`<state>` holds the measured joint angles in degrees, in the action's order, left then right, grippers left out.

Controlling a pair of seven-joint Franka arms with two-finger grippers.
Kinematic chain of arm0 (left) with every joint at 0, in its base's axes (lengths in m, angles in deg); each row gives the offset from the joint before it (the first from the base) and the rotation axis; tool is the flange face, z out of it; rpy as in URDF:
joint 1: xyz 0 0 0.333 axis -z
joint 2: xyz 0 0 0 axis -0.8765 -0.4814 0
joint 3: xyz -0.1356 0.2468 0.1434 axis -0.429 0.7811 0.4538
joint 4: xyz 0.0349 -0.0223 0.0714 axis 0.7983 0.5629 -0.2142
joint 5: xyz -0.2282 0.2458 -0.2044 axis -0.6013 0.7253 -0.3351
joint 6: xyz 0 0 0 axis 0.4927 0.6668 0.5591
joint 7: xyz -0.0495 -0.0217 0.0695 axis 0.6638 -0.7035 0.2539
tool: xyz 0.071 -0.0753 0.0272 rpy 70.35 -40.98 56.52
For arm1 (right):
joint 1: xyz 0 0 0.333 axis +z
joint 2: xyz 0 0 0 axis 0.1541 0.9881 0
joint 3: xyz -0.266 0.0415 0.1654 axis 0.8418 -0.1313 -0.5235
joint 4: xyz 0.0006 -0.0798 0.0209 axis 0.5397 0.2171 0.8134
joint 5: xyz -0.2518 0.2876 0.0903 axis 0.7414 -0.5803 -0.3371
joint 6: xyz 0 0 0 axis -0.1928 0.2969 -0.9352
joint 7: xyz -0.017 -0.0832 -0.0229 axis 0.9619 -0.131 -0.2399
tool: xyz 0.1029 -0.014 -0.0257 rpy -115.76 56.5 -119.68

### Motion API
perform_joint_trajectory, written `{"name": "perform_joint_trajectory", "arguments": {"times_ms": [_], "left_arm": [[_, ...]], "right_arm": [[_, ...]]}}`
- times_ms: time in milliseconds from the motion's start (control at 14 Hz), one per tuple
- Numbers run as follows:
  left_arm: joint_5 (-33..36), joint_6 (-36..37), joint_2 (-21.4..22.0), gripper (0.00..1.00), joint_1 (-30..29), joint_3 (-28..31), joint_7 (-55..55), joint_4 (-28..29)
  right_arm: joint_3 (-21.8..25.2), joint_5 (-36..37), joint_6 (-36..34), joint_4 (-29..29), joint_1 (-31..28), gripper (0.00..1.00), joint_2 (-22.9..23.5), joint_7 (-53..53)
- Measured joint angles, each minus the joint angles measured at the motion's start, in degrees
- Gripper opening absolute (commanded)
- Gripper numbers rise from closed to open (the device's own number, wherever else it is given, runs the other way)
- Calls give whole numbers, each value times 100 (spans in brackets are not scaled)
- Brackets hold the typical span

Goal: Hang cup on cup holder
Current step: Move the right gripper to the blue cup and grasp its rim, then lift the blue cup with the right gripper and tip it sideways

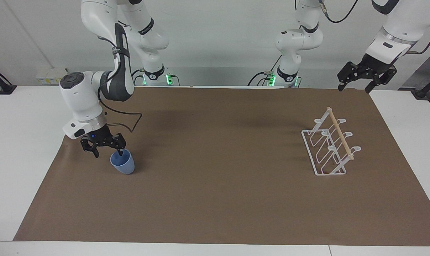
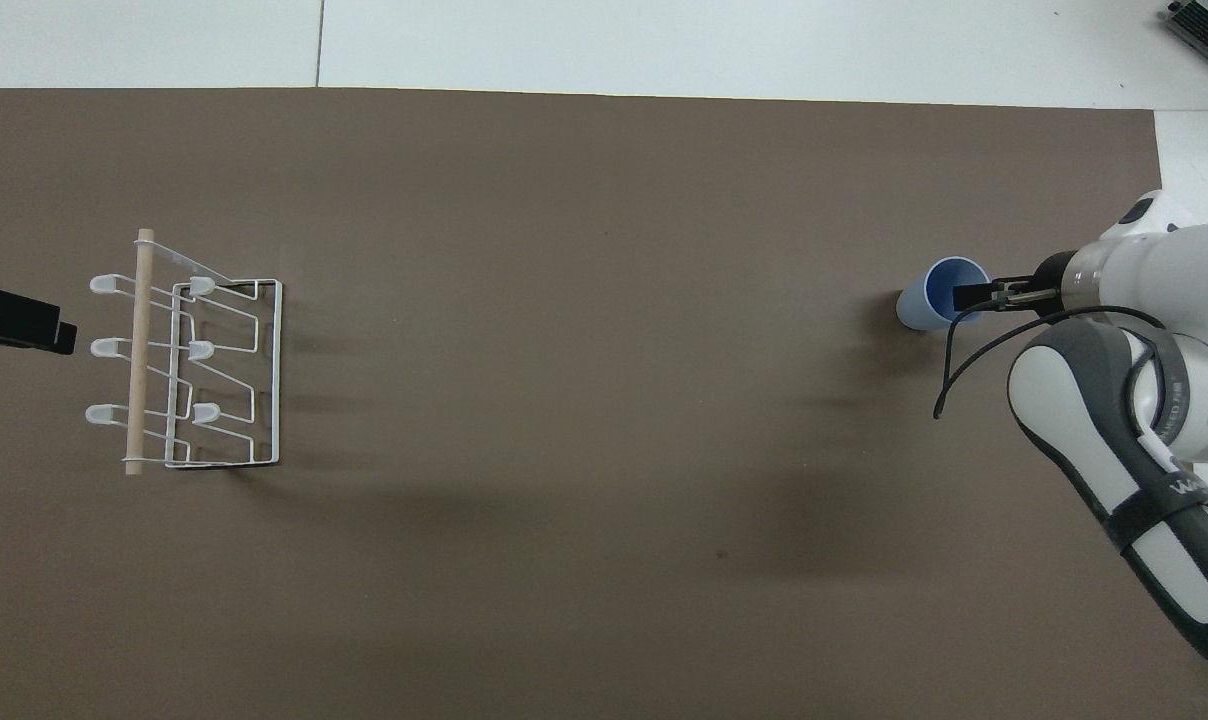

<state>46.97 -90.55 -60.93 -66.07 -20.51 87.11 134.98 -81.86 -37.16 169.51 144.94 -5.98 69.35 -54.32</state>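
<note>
brown mat (image 1: 215, 199) over white table (image 1: 19, 149), pale wall (image 1: 218, 35)

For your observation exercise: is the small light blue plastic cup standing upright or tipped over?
Upright: the small light blue plastic cup stands on its narrower base on the brown mat, its open rim facing up.

In the overhead view the left hand (image 2: 19, 320) is cut off at the 9 o'clock edge. The right hand (image 2: 974, 296) hides part of the cup (image 2: 939, 300) rim.
</note>
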Motion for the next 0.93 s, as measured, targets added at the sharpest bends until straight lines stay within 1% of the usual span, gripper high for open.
{"name": "perform_joint_trajectory", "arguments": {"times_ms": [430,860,932], "left_arm": [[0,0,0,100,3,-13,0,0],[0,0,0,100,4,-24,0,1],[0,0,0,100,4,-24,0,1]], "right_arm": [[-6,0,55,149,4,100,27,0],[-2,0,191,164,-3,100,66,0],[-2,0,194,164,-3,93,67,0]]}}
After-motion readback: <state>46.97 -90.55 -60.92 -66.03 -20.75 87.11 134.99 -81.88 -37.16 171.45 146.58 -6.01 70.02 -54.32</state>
